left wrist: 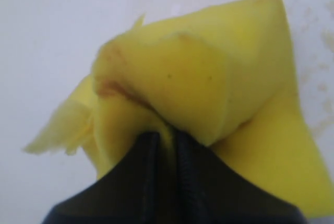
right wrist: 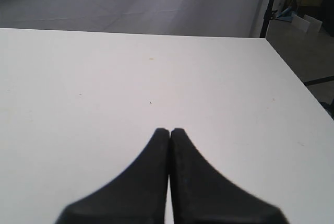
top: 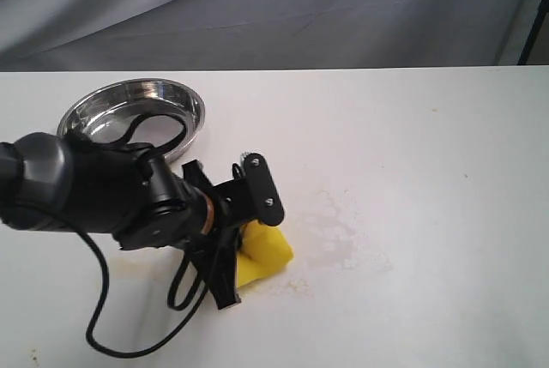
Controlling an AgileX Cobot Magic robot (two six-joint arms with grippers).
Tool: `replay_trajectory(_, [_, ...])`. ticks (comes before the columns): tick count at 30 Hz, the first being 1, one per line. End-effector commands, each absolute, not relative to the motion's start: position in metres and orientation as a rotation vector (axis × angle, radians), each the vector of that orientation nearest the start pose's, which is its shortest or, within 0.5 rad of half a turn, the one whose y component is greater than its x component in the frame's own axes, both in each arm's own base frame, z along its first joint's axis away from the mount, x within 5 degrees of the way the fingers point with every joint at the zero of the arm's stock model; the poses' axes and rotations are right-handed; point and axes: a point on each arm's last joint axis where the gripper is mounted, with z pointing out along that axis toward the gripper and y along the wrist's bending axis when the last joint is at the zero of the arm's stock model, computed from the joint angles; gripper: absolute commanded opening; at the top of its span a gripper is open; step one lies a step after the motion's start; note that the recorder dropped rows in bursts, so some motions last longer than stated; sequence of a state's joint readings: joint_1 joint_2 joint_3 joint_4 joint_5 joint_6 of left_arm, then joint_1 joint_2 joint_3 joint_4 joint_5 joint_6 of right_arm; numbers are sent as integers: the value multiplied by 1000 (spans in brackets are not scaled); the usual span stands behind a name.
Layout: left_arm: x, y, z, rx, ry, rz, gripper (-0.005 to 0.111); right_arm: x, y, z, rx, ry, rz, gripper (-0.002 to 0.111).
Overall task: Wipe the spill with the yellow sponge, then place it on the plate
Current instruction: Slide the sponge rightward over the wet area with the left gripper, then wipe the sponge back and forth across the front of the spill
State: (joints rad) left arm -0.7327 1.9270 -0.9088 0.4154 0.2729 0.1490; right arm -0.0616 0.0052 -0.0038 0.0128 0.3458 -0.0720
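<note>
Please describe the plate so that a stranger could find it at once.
On the white table, look near the back edge, left in the exterior view, behind the black left arm. The plate is round, shiny steel, unlike the yellow sponge.

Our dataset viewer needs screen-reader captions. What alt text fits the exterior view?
The left hand grips the crumpled yellow sponge at the edge of a pale, smeared spill on the white table. The steel plate sits behind the arm, partly hidden.

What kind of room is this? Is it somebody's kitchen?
Probably not a kitchen. It looks more like a robot test room: a plain white table, a grey cloth backdrop hung behind it, and a robot's left gripper squeezing a yellow sponge near a steel plate.
</note>
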Motion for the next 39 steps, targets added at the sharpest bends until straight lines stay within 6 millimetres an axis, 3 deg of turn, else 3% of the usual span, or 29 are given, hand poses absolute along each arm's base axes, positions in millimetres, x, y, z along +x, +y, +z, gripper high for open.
replay_trajectory(1, [233,-152,76,1566,2621,335,0,53,-3,182,-3,1827,-80,0])
replay_trajectory(8, [224,-111,84,1328,2771,339,0,53,-3,182,-3,1827,-80,0])
replay_trajectory(15, [206,-99,104,1294,2737,338,0,53,-3,182,-3,1827,-80,0])
replay_trajectory(21, [206,-100,129,1121,2687,277,0,53,-3,182,-3,1827,-80,0])
replay_trajectory(24, [204,-108,133,1139,2641,219,0,53,-3,182,-3,1827,-80,0])
replay_trajectory(30, [185,-138,130,1369,2526,93,0,53,-3,182,-3,1827,-80,0])
replay_trajectory(35, [167,-175,133,1539,2275,-43,0,53,-3,182,-3,1827,-80,0])
replay_trajectory(39, [158,-204,141,1546,2048,-188,0,53,-3,182,-3,1827,-80,0])
